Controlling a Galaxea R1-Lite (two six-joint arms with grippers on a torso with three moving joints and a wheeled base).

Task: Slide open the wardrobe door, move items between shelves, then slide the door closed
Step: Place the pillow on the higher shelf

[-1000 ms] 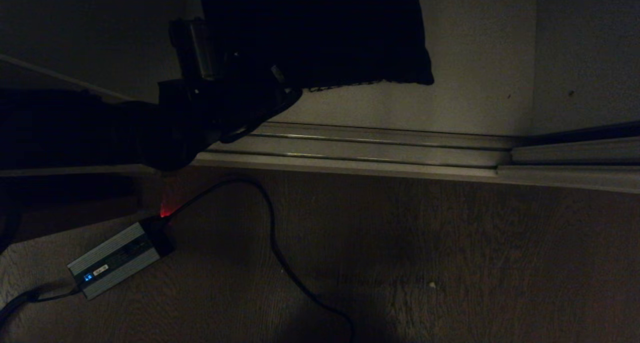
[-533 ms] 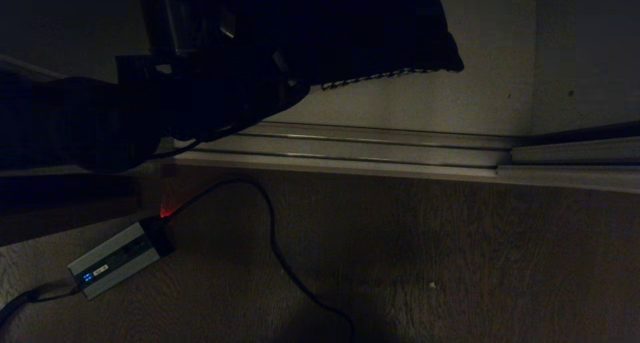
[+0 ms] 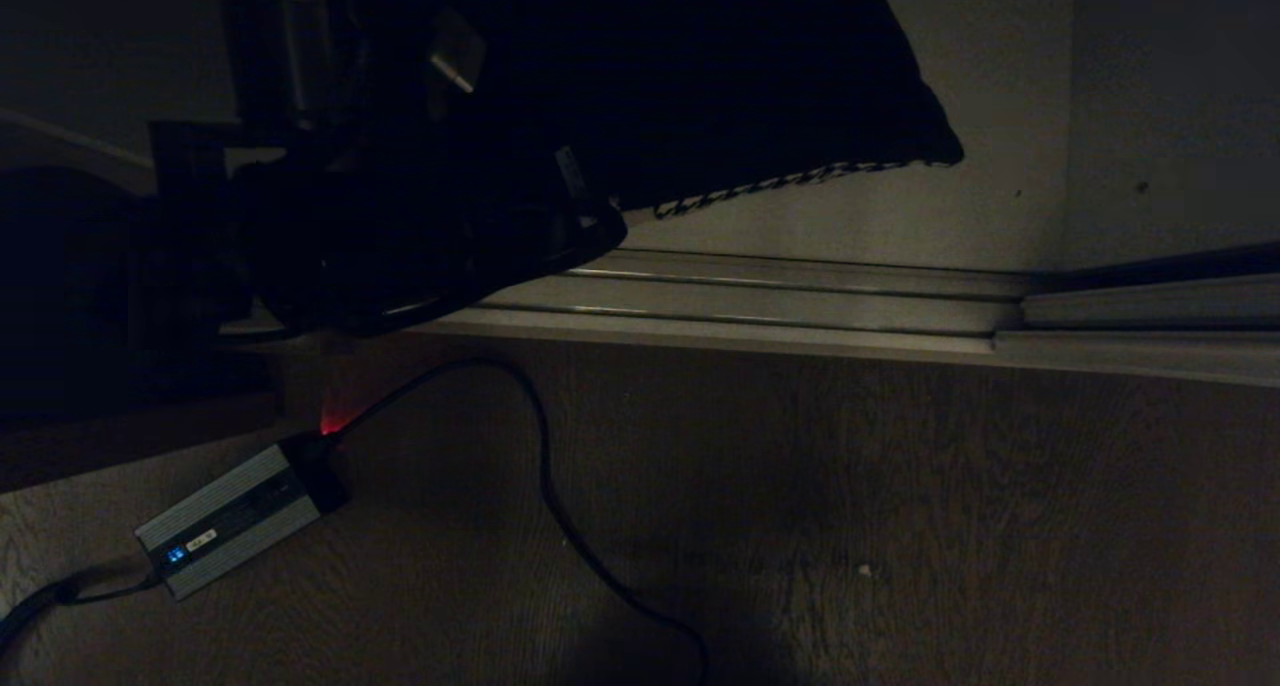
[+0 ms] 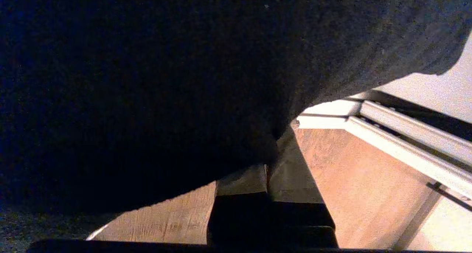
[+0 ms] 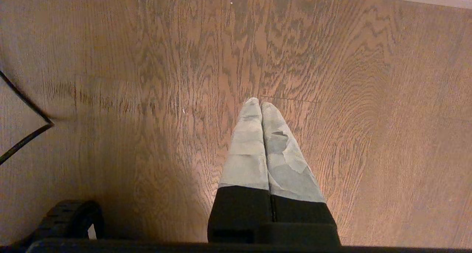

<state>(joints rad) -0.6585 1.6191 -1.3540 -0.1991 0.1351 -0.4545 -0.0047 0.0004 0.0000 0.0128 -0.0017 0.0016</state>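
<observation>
Left gripper (image 4: 267,172) stays clenched on the large square cushion with plain black back and houndstooth edge (image 3: 700,76). Over the last second your arm has swung it higher and rightward, still behind the pale metal sliding-door track (image 3: 800,291). Reads as mid-transfer between shelves; placement remains. Right gripper (image 5: 261,105) hangs pressed together, empty, over the floor.

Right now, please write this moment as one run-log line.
left gripper: shut on cushion, lifted | right gripper: shut, parked over floor | door track: uncovered
</observation>
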